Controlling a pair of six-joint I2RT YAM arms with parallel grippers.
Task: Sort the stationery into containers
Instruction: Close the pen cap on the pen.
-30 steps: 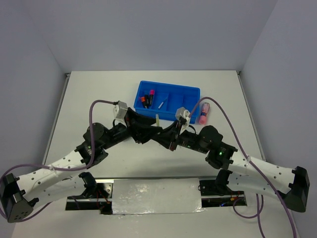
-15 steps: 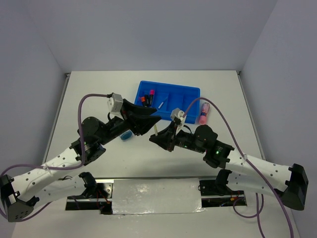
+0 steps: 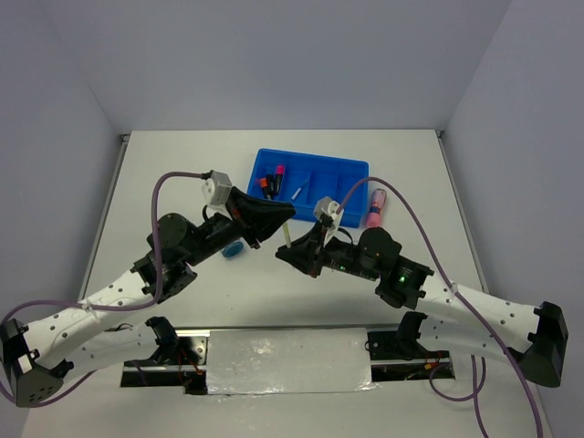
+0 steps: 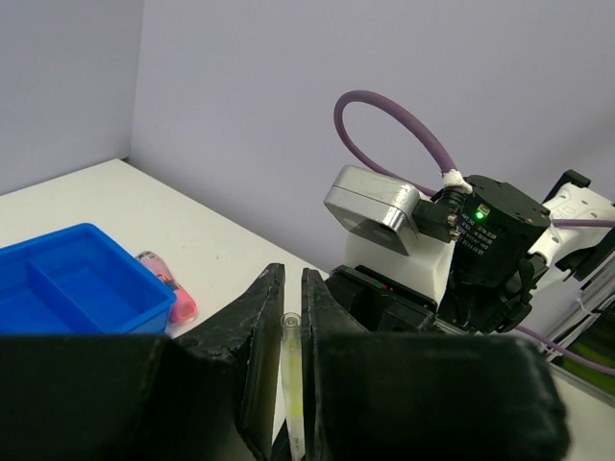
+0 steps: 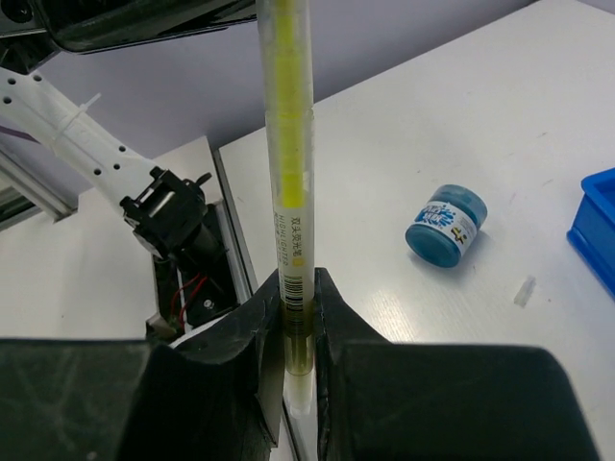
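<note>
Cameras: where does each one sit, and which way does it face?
Top external: above, behind the arms, looking down at table and tray; both arms show.
Left wrist: on left arm, facing the right arm; left gripper flanks the pen.
Right wrist: on right arm, facing the left arm; right gripper clamps the pen.
Both wrist views share the pen.

Right wrist view: pen top cut off by upper edge, bottom end buried between right gripper fingers; tray clipped at right edge. Left wrist view: pen visible between left gripper fingers down to lower edge, contact unclear; tray clipped at left edge. Top view: tray contents too small to identify; roll partly under left arm.
</note>
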